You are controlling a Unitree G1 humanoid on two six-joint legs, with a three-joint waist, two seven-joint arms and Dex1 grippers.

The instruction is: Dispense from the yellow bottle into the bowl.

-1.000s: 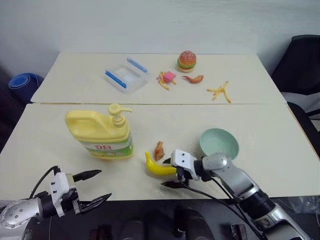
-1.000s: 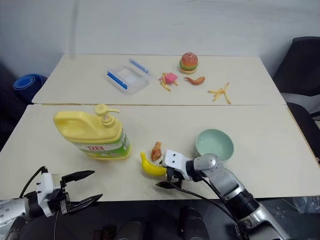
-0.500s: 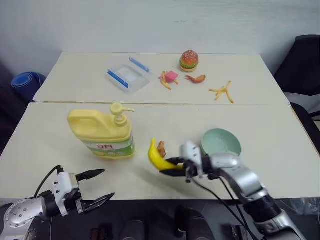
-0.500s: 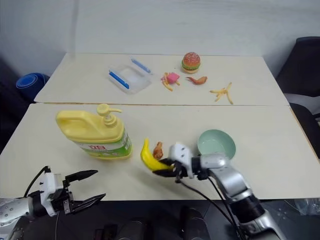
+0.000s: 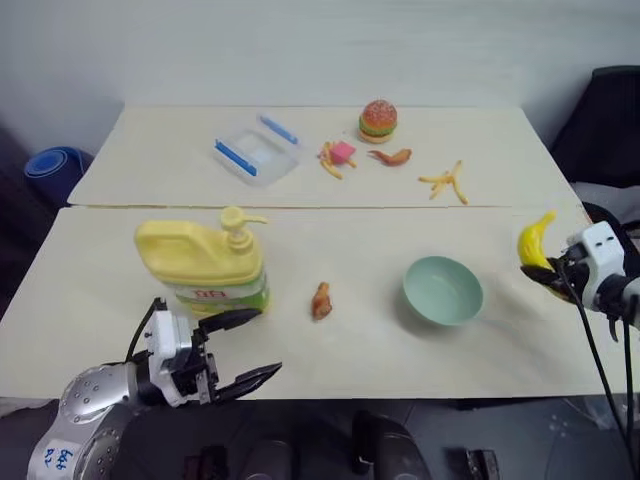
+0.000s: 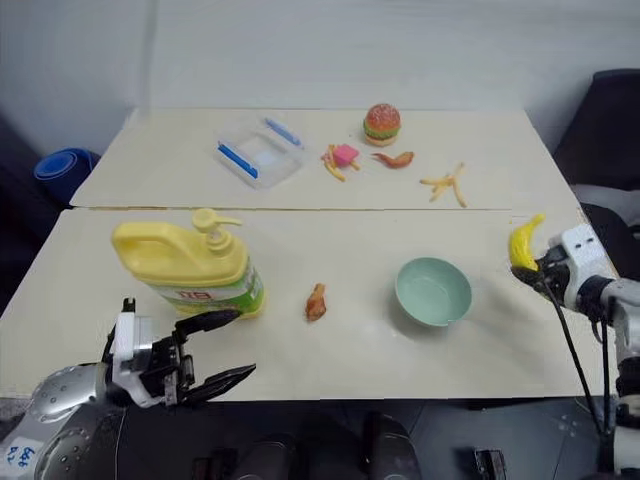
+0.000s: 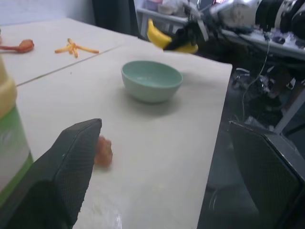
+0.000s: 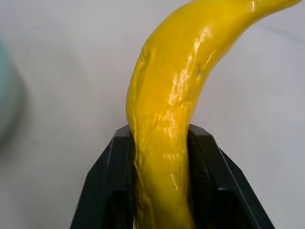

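On the pale worktop we find the yellow bottle left of the bowl. The right tool clamps a banana (clearing clutter); the left tool gapes empty. We advise releasing it well aside.

My left arm is showing as a rounded silver-grey shell, with a small white sticker bearing blue handwriting near its lower end. Ahead of it, a white block is sitting at the wrist, and a thin black cable is looping up over it. My left gripper is ending in two slim black fingers that taper to points; up close their inner faces are looking finely cross-hatched. My right wrist is wearing a matching white block with small dark spots on it, black cables are hanging below, and my right gripper is showing matte black fingers.
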